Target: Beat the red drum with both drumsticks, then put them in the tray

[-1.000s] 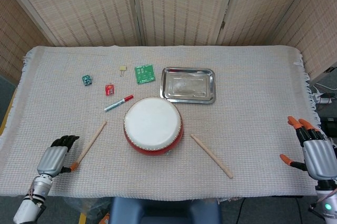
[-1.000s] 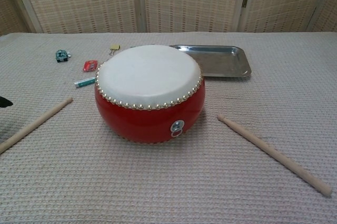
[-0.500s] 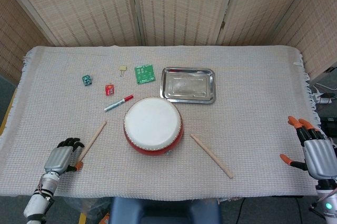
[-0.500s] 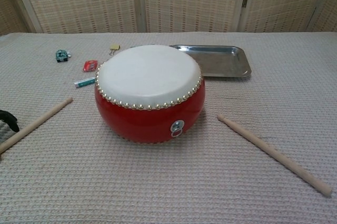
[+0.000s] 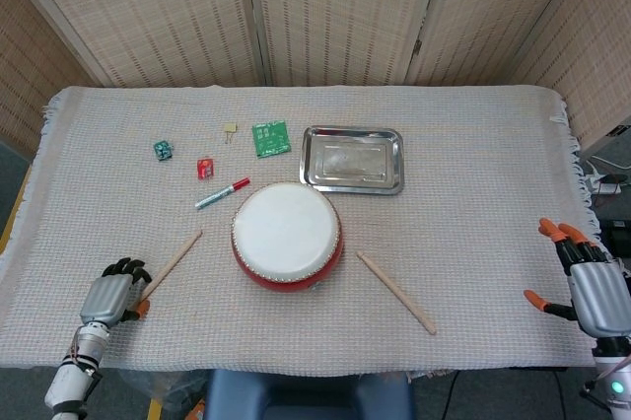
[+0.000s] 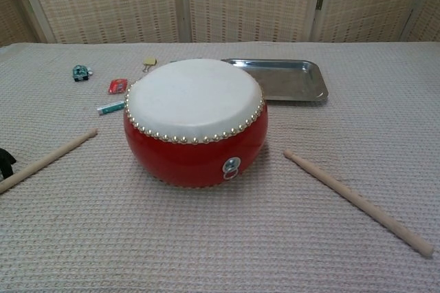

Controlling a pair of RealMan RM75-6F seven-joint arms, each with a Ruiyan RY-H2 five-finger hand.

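Observation:
The red drum (image 5: pixel 287 236) with a white skin stands mid-table, also in the chest view (image 6: pixel 196 124). One drumstick (image 5: pixel 174 263) lies slanted to its left. My left hand (image 5: pixel 111 293) grips its near end, dark fingers curled over it and the orange thumb tip on the near side. In the chest view, only a black fingertip (image 6: pixel 5 160) shows beside that stick (image 6: pixel 48 159). The other drumstick (image 5: pixel 395 291) lies right of the drum, untouched. My right hand (image 5: pixel 589 285) hovers at the table's right edge, fingers apart, holding nothing. The steel tray (image 5: pixel 315 175) sits behind the drum.
A red-capped marker (image 5: pixel 222 193), a small red item (image 5: pixel 205 168), a teal item (image 5: pixel 163 150), a green card (image 5: pixel 269 138) and a binder clip (image 5: pixel 230 129) lie at the back left. A woven cloth covers the table; screens stand behind.
My left hand has moved down and its fingers have curled over the left drumstick's end; the stick has shifted slightly. The right hand has stayed in place.

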